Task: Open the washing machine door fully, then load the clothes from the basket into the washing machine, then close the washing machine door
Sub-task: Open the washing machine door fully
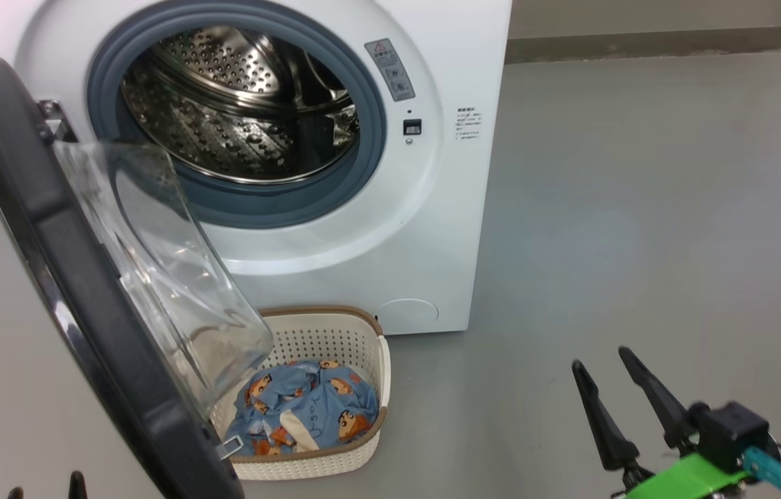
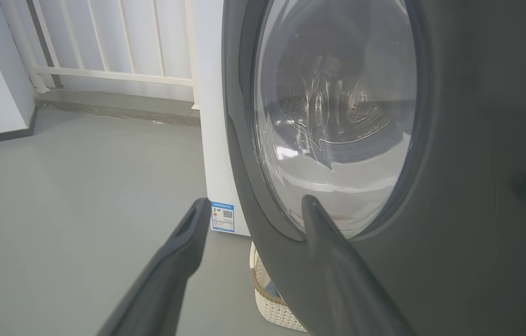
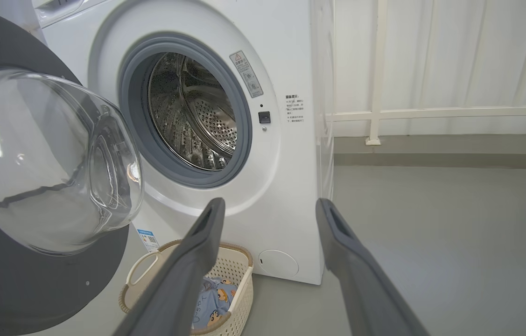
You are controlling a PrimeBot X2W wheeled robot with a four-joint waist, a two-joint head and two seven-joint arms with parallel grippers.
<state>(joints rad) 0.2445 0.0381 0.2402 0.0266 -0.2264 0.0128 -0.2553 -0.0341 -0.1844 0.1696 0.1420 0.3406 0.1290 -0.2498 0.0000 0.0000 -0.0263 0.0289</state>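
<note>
Right claw (image 1: 600,357), spread and empty, is shown above the floor (image 1: 639,208), to the right of the basket (image 1: 335,336). Left claw (image 2: 255,201), likewise spread with nothing pinched, is placed at the outer face of the washing machine door (image 2: 454,140); contact cannot be told. The door is swung out to the robot's left, its glass bowl overhanging the basket's left part. The clothes (image 1: 314,405) are bunched in the basket's near half, on the floor just before the washing machine (image 1: 432,242) and below the drum (image 1: 238,104). From the right claw the clothes lie leftward and lower, along an unobstructed path; from the left claw they are screened by the door. The basket's long axis is directed toward the machine. The right arm is judged the better placed for the first pick.
</note>
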